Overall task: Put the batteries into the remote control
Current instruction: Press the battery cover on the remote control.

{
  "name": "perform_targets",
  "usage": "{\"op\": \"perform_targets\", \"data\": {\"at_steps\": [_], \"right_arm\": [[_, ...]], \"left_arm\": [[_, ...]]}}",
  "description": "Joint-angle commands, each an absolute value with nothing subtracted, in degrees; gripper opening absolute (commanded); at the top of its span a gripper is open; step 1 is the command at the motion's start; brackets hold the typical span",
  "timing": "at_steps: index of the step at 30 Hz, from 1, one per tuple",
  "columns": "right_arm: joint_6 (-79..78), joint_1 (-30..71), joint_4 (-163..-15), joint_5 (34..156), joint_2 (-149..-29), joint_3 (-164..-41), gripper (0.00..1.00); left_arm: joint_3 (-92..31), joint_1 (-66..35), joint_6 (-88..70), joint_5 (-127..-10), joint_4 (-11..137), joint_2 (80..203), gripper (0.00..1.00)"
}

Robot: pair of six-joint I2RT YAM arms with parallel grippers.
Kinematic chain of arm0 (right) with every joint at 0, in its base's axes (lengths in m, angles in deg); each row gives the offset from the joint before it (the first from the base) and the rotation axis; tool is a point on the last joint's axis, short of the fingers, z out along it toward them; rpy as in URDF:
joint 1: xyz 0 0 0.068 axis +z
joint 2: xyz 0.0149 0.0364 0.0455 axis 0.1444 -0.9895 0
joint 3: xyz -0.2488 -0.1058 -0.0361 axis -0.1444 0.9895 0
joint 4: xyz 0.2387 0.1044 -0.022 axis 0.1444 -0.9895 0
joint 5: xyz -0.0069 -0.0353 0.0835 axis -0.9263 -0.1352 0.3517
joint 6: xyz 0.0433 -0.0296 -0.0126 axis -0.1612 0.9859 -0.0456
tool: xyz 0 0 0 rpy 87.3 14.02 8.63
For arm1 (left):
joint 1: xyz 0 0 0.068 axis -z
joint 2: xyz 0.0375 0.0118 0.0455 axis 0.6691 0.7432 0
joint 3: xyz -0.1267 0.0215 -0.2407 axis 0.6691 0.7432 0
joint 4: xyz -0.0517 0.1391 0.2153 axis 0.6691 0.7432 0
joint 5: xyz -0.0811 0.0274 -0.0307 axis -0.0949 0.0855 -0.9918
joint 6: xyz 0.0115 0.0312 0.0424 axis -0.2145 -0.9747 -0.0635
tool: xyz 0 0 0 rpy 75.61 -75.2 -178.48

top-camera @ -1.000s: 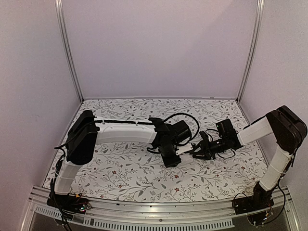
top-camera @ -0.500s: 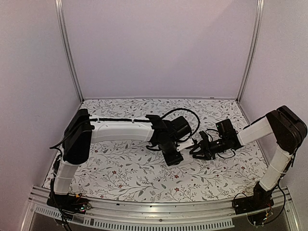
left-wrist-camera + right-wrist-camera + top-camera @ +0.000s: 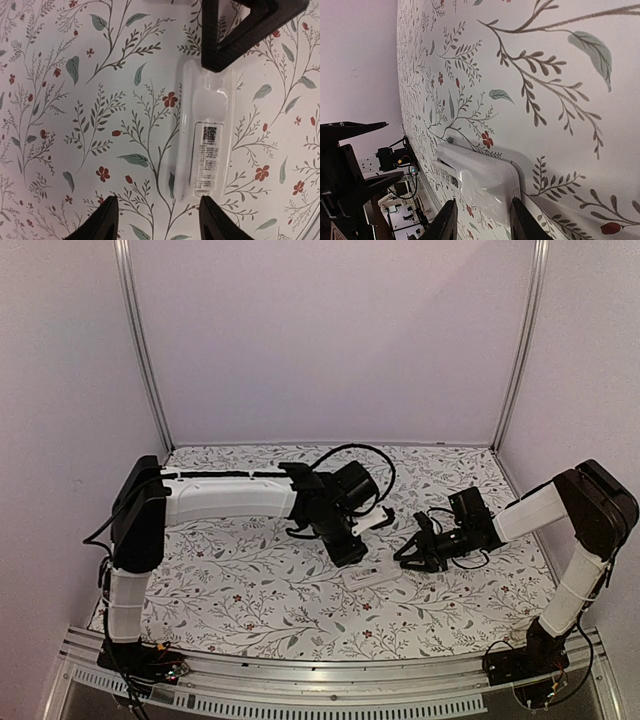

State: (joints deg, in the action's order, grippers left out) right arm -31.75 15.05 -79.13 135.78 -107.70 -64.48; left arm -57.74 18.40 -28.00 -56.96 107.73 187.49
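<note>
Your remote control (image 3: 207,135) lay flat on the worktop (image 3: 75,125), label face up (no batteries showed). Its long axis ran straight away from your left claw (image 3: 161,222), which hung part open and empty above. Your right claw (image 3: 481,225) was nearer, fingers parted at the far end; whether it pinched the remote, I could not tell.

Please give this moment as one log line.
remote: flat on table | left hand: open above it | right hand: open at its end
</note>
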Motion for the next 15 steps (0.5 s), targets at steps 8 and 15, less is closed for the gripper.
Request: {"op": "perform_targets", "data": {"at_steps": [8, 15], "right_arm": [[-31.7, 15.6, -78.9, 136.3, -106.8, -64.3, 0.36], [-31.7, 15.6, -78.9, 136.4, -106.8, -64.3, 0.36]], "left_arm": [[-57.7, 18.2, -28.1, -58.8, 107.3, 190.8, 0.55], [-57.9, 18.1, -28.3, -59.1, 107.0, 193.2, 0.54]]}}
